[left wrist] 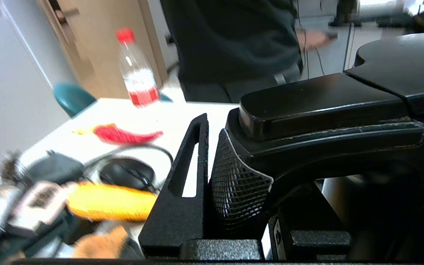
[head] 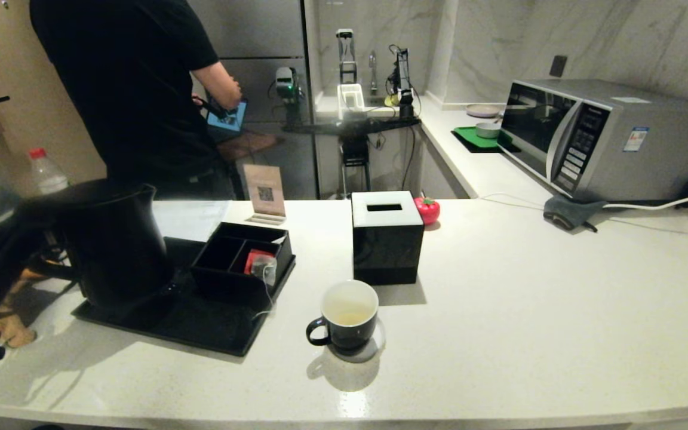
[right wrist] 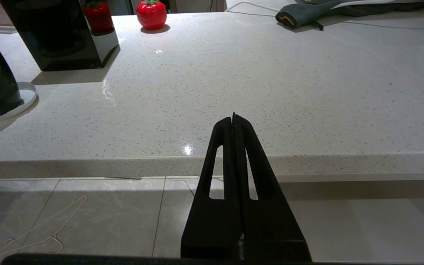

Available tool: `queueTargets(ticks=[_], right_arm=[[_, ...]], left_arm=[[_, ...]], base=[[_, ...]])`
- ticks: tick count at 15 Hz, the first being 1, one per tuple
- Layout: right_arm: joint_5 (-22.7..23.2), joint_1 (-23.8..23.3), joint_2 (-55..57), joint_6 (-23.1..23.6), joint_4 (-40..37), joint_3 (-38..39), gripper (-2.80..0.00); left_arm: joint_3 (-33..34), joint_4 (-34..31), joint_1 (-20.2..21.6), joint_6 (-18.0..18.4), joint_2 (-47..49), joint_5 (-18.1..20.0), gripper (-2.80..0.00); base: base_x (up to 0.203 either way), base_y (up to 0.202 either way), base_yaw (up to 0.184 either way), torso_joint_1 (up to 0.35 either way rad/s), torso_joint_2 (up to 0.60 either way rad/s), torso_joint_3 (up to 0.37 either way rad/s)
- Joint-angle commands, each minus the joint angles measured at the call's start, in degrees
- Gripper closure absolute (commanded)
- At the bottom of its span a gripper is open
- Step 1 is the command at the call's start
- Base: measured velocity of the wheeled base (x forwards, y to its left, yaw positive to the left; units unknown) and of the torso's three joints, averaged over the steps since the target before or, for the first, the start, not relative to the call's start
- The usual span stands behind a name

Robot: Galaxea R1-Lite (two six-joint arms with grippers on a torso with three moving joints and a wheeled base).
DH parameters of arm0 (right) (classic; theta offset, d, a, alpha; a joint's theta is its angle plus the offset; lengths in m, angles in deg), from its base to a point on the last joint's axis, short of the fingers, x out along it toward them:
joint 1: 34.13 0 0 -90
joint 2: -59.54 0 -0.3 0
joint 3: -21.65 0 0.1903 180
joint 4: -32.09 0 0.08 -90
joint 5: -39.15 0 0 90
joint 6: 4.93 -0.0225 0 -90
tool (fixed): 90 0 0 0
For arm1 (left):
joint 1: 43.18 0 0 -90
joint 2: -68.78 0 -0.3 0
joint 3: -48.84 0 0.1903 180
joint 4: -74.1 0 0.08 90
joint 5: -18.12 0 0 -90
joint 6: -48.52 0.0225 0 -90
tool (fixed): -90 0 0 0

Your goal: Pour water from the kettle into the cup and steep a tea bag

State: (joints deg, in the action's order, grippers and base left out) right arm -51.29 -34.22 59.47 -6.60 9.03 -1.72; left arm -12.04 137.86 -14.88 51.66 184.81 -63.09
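The tall matte-black kettle [head: 114,239] stands upright over the left part of a black tray [head: 200,331]. My left gripper [left wrist: 234,165] is shut on the kettle's loop handle [left wrist: 326,106], with one finger [left wrist: 182,191] pressed against the handle's meshed grip. The black cup [head: 349,316] sits on a white coaster near the counter's front, its handle pointing left. A little yellowish water [head: 350,318] lies in its white bottom. The tea bag [head: 265,269] rests in a black organiser box on the tray, its string hanging over the front. My right gripper [right wrist: 233,117] is shut and empty, off the counter's front edge.
A black cube tissue box [head: 387,239] stands just behind the cup, with a red tomato ornament [head: 427,210] beside it. A red packet [head: 253,260] lies by the tea bag. A microwave [head: 607,137] and a grey cloth [head: 568,212] are at the back right. A person [head: 135,89] stands behind the kettle.
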Motion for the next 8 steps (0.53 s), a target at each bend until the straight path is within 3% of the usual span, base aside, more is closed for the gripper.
queueTargets(ticks=[1,8], right_arm=[[0.0,0.0,0.1,0.0,0.0,0.0,0.00],[0.0,0.0,0.1,0.0,0.0,0.0,0.00]], left_arm=[[-1.3,2.8,0.0,-0.1,3.5,0.1,0.00],[-7.6,2.8,-1.7,-1.3,9.1,0.1,0.00]], base=[[0.000,0.000,0.000,0.000,0.00,0.000],[0.000,0.000,0.000,0.000,0.00,0.000]])
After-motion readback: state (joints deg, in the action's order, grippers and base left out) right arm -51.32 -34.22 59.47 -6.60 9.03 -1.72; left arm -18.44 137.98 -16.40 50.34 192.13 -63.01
